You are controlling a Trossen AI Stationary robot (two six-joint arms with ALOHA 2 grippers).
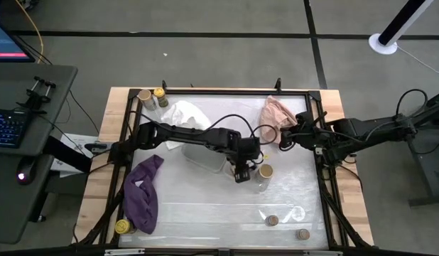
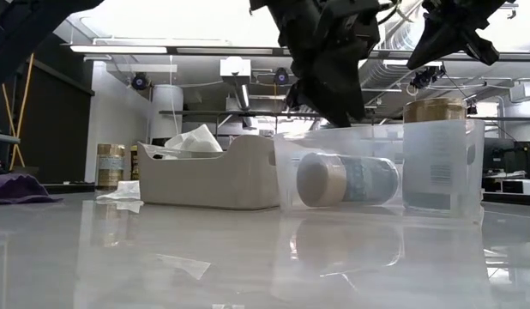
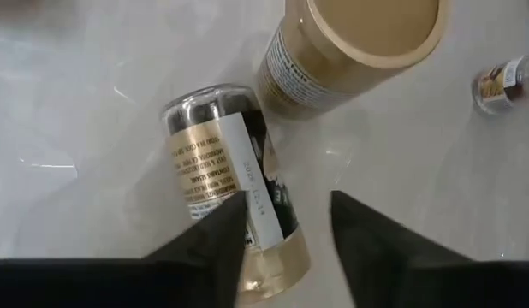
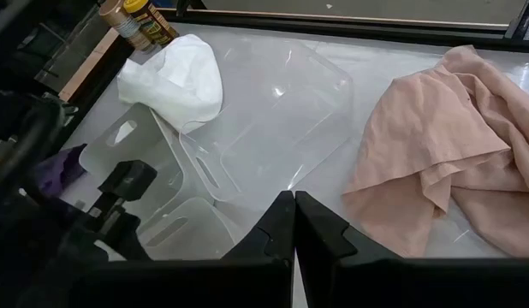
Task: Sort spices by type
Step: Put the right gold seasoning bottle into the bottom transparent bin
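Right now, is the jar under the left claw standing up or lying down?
Lying down. The jar rests on its side beneath the open left claw, label facing up, while the tan-topped jar beside it stands upright.

Tabletop (image 1: 205, 206) layout: one jar on its side (image 3: 230, 184) lies at centre, touching or just beside an upright jar (image 1: 266, 171). Two jars (image 1: 152, 96) stand at the far left corner. One jar (image 1: 122, 227) sits at the near left corner, beside a cloth (image 1: 143, 195). Two tiny jars (image 1: 287, 226) sit near right.
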